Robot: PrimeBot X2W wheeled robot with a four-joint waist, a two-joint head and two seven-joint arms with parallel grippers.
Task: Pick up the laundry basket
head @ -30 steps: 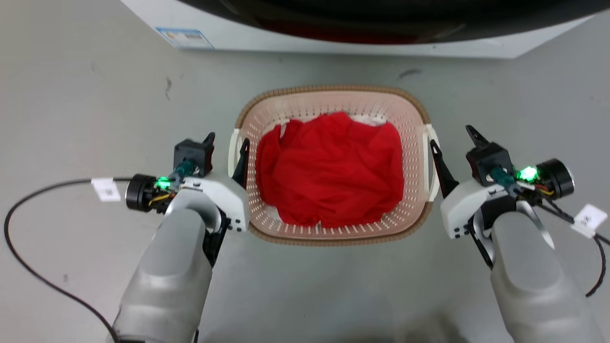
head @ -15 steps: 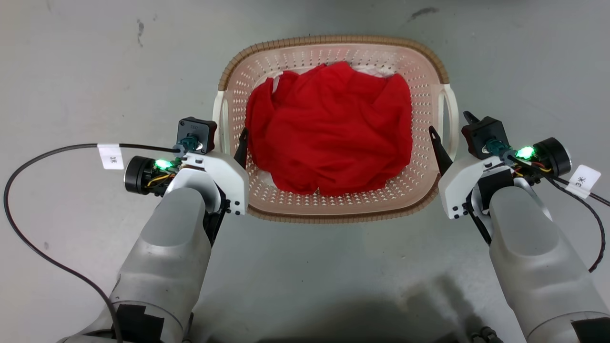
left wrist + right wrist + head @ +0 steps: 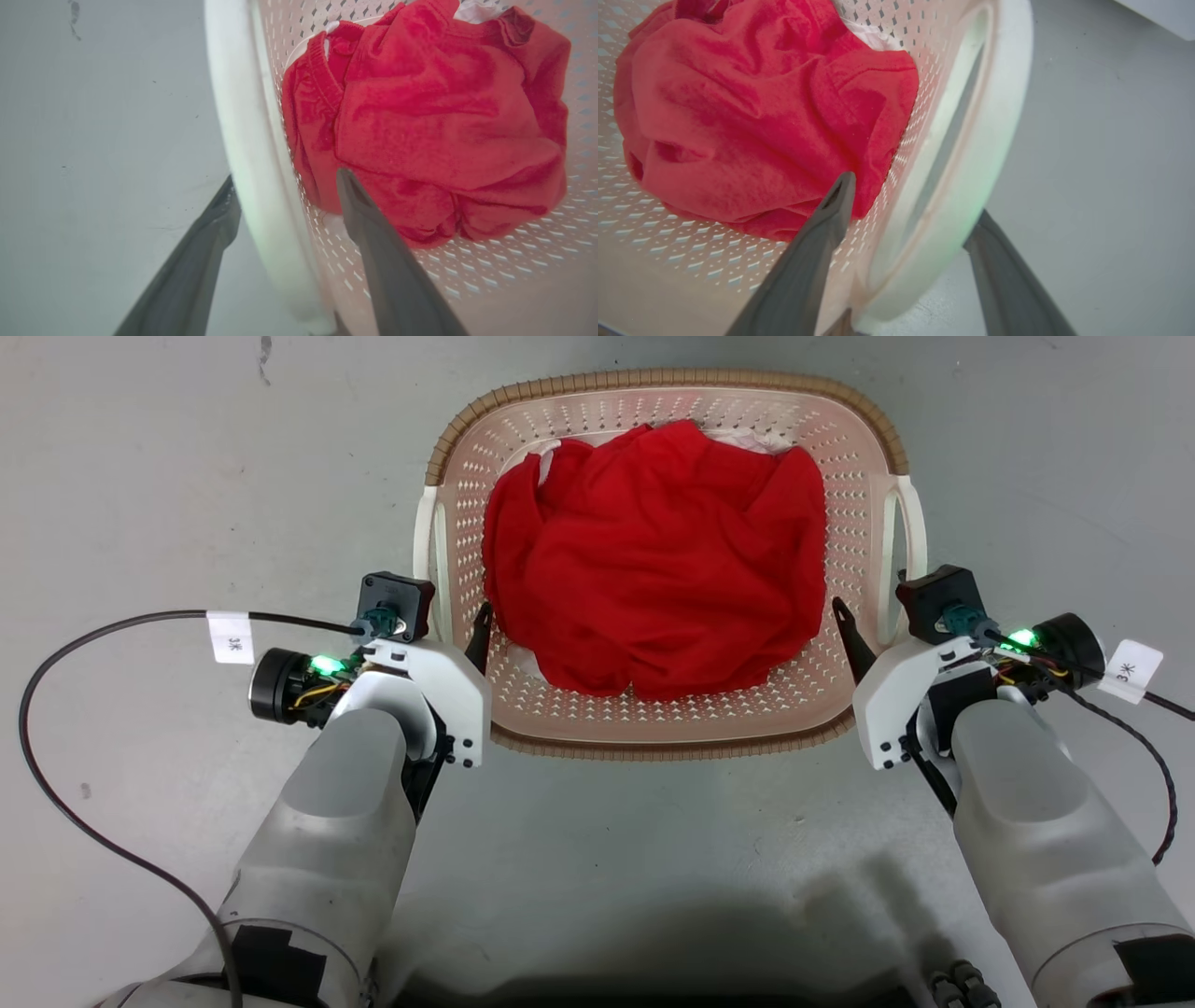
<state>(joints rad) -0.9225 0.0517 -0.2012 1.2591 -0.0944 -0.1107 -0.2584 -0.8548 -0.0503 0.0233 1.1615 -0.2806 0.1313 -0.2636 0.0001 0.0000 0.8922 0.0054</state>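
Upper centre, the laundry basket is heaped with red cloth; its white handles are straddled by the spread left pincer and right pincer.

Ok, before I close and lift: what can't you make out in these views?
- Head view: the laundry basket floor beneath the red garment, which covers it.
- Head view: both outer fingers, hidden by the black wrist housings.
- Right wrist view: the right gripper outer fingertip, behind the white handle.
- Left wrist view: whether the left gripper presses the left handle; blurred, too close.
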